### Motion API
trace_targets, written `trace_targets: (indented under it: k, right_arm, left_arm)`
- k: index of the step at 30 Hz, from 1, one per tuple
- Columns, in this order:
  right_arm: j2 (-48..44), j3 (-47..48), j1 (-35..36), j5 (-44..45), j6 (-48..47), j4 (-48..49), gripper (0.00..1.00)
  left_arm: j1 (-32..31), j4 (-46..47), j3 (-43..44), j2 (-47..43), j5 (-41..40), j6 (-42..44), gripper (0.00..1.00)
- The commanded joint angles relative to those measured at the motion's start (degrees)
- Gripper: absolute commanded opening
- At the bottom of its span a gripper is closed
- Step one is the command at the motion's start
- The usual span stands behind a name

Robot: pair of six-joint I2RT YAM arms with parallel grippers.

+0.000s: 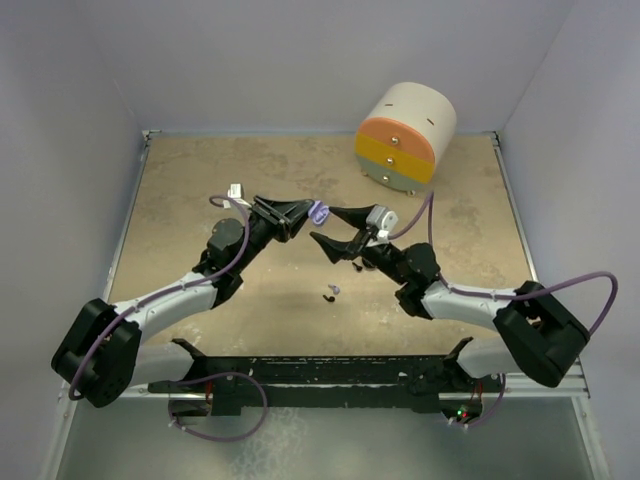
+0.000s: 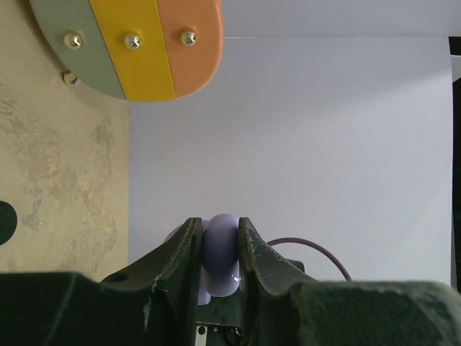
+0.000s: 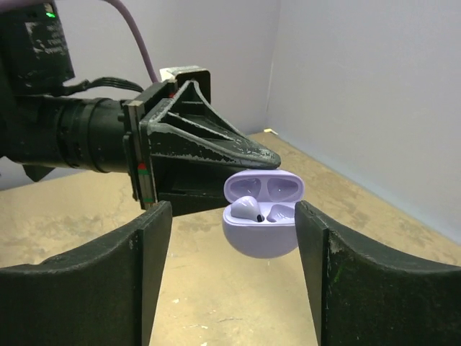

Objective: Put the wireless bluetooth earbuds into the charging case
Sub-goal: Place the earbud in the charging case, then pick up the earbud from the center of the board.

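Earbud (image 3: 247,208) sits in open case (image 3: 261,234) pinched by left claw (image 2: 220,238).

No legible text, labels, brands or numbers in any of the three views.

Smooth glossy plastic on charging case (image 3: 261,234). Matt black plastic, scuffed pale, on fingers (image 3: 216,148). Matt mottled stone-look desk (image 1: 200,190).
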Motion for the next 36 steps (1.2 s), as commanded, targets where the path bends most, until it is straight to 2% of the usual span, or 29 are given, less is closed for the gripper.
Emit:
trace_targets:
  k: [1,8,10,13,15,19,25,29,36]
  right_arm:
    - [-6.38,-2.24,-0.19,1.71,0.63,3.87,0.73]
    - [-18.71,-3.56,-0.26,10.53,1.41,-5.16,0.8]
    - [-21.88,-2.6,-0.31,14.99,3.12,-12.12,0.82]
    - [-23.87,1.41,-0.25,21.25,6.78,-27.99,0.81]
    - [-22.55,4.4,-0.2,25.37,10.93,-37.06,0.79]
    - [-17.25,7.62,0.17,25.37,19.31,-51.5,0.77]
    - [-11.01,9.57,7.54,31.74,31.0,-64.71,0.73]
    - [-7.77,9.7,12.02,33.02,38.96,-69.25,0.69]
    - [-4.79,7.46,15.39,34.03,47.61,-72.62,0.67]
  left_arm:
    - [0.34,3.38,2.9,-0.35,-0.48,-0.77,0.0]
    - [0.34,3.89,1.95,0.7,-0.86,0.06,0.0]
    - [0.49,3.43,1.58,0.78,-1.15,1.04,0.0]
    - [1.64,2.75,0.4,0.22,-1.17,2.68,0.0]
    - [3.04,3.15,-1.15,-0.4,-0.44,3.43,0.0]
    - [6.47,1.96,-5.91,-3.71,0.98,5.31,0.0]
    - [7.55,-9.46,-8.43,-12.29,-0.83,12.37,0.0]
    - [7.55,-16.96,-9.75,-18.31,-2.84,15.38,0.0]
    - [7.55,-20.86,-11.91,-23.85,-3.13,16.13,0.0]
